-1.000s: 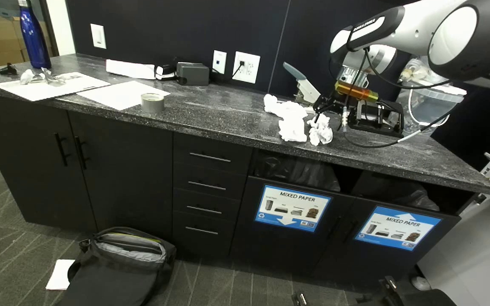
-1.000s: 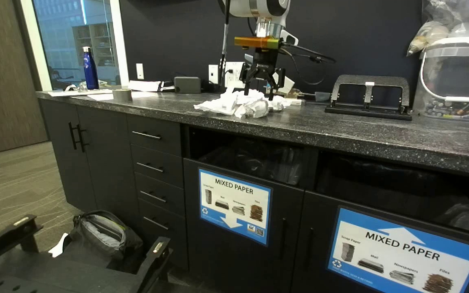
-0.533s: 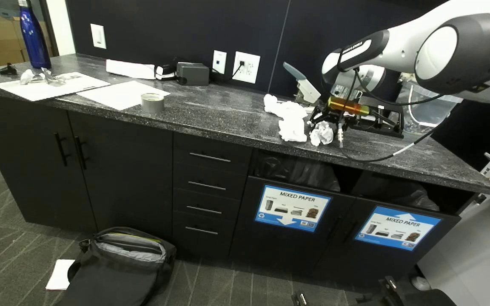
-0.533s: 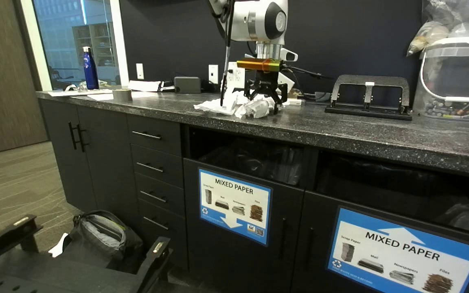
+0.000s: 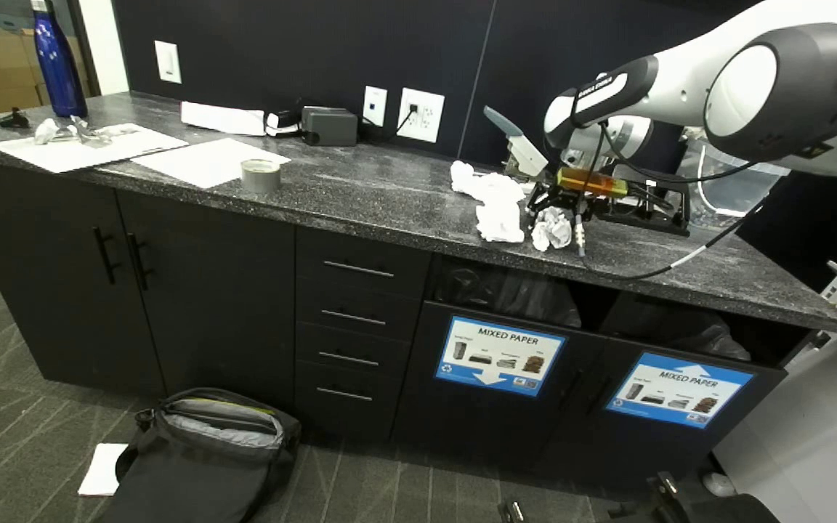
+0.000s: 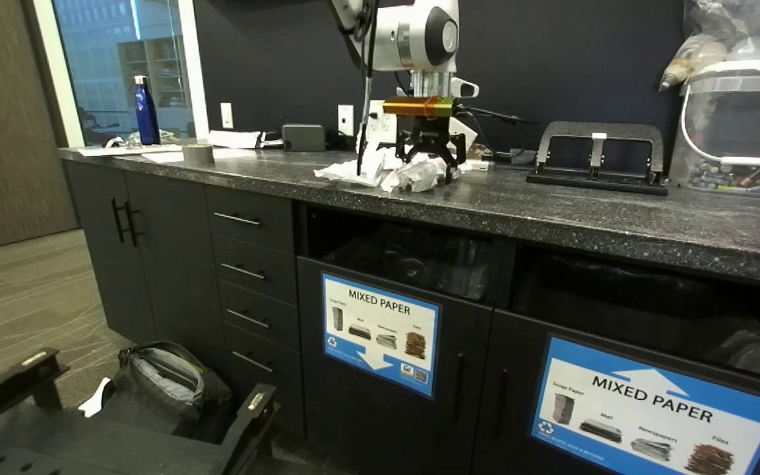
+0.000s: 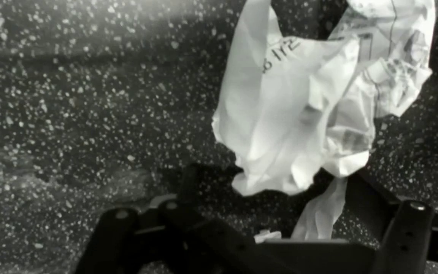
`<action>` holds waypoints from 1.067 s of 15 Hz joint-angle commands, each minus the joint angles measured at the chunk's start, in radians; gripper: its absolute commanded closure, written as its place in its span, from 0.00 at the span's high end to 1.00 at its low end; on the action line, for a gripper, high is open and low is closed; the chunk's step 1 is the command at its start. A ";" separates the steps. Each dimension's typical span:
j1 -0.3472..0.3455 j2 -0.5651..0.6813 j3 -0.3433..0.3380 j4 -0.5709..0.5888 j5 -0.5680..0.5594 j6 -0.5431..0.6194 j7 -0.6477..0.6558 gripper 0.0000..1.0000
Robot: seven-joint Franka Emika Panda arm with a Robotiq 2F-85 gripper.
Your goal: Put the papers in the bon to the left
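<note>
Crumpled white papers lie bunched near the counter's front edge. In an exterior view the near wad (image 6: 413, 177) sits right of a longer bunch (image 6: 353, 170); elsewhere I see the same wad (image 5: 552, 229) beside its bunch (image 5: 498, 211). My gripper (image 6: 427, 170) is down at the counter, open, its right finger just beyond the wad, the other mostly hidden behind paper. The wrist view has a paper (image 7: 280, 106) just ahead of and between the spread fingers of the gripper (image 7: 272, 184), not gripped. Below the counter is the left bon (image 6: 466, 323), dark, with a blue label (image 6: 380, 330).
A similar bin with its own label (image 6: 660, 406) adjoins on the right. On the counter are a hole punch (image 6: 596, 158), a clear bucket (image 6: 736, 132), a tape roll (image 5: 260, 176), flat sheets (image 5: 208, 161) and a blue bottle (image 5: 57, 62). A bag (image 5: 208, 450) rests on the floor.
My gripper has come down from above the papers to counter level, mostly in the first half second. The near wad has shifted slightly. The jaws have stayed open.
</note>
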State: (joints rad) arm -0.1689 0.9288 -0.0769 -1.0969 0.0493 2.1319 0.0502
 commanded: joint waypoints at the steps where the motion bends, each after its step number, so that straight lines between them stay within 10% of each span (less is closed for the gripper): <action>1: 0.027 -0.049 -0.028 -0.059 -0.041 0.085 0.016 1.00; 6: 0.081 -0.097 -0.099 -0.118 -0.156 0.012 0.052 1.00; 16: 0.059 -0.230 -0.018 -0.213 -0.092 -0.054 -0.010 1.00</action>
State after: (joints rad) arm -0.1123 0.7694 -0.0941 -1.2447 -0.0410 2.0655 0.0392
